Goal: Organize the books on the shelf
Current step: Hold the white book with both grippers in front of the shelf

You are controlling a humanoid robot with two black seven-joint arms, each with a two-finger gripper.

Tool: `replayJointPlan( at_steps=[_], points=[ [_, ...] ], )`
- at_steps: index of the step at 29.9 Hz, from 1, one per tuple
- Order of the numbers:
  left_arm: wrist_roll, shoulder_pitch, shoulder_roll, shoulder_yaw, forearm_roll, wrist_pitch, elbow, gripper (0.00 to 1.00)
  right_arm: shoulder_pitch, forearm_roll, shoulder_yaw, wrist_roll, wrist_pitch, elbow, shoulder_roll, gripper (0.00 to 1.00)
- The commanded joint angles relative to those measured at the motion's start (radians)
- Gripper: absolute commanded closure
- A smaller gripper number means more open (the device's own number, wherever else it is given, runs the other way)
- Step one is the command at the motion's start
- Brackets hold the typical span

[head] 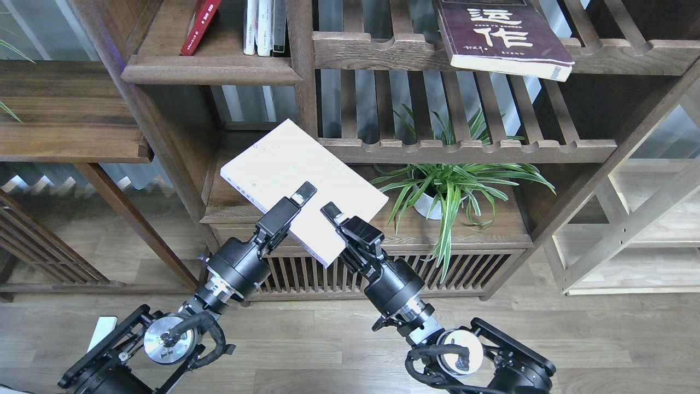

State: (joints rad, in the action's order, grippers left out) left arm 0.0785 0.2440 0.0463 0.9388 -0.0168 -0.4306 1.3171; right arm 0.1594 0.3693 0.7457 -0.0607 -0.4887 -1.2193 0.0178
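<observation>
Pale white-lavender book (298, 178) up in the air, cover facing the camera, turned corner-up like a diamond, in front of the lower part of the bookcase. Clamped on its near edge by both claws: left gripper (296, 200) biting the left half of that edge, right gripper (334, 214) biting just beside it, each closed on the book with one finger showing on top of the cover and the other hidden beneath. Far corner of the book just left of the scalloped rail of the slatted rack (465, 148). Target up and to the left: the solid shelf (213, 70) with the rounded front edge, already carrying the red book (200, 24), leaning, and the thin white-spined volumes (264, 24) upright against the post. Maroon book (500, 35) lying flat on the upper rack, jutting over the rail, not yet shelved. Risks from here, by judgement: two arms on one book means any mismatch in travel could twist or bend the cover, or pull it from one pair of fingers. Both grips low on one edge, so much of the weight hangs beyond them; possible sag or slip on the lift. Far corner likely to catch the rail or the upright post (303, 60) on the way up. Spider plant (445, 180) close by on the right, leaves within reach of a swing.
</observation>
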Motion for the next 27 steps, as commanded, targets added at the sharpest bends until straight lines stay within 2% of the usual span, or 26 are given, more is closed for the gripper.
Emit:
replayJointPlan(
  at_steps=[1,13,22,26,27],
  points=[
    [0.000,0.003,0.000,0.001,0.001,-0.003,0.001,0.52,0.000,0.002,0.000,-0.001,0.000,0.000,-0.001,0.92],
    [0.003,0.003,0.000,0.005,0.000,-0.025,-0.001,0.95,0.000,0.002,0.000,-0.001,0.000,0.000,-0.009,0.92],
    [0.003,-0.002,0.000,0.006,0.000,-0.040,-0.001,0.98,0.000,0.000,0.000,-0.001,0.000,0.000,-0.009,0.91],
    [0.003,-0.002,0.000,0.006,0.000,-0.045,-0.001,0.98,0.000,0.002,0.000,-0.001,0.000,0.000,-0.009,0.80],
    [0.003,0.000,0.000,0.006,0.000,-0.045,-0.001,0.98,0.000,0.002,0.000,-0.001,0.000,0.000,-0.009,0.74]
  ],
)
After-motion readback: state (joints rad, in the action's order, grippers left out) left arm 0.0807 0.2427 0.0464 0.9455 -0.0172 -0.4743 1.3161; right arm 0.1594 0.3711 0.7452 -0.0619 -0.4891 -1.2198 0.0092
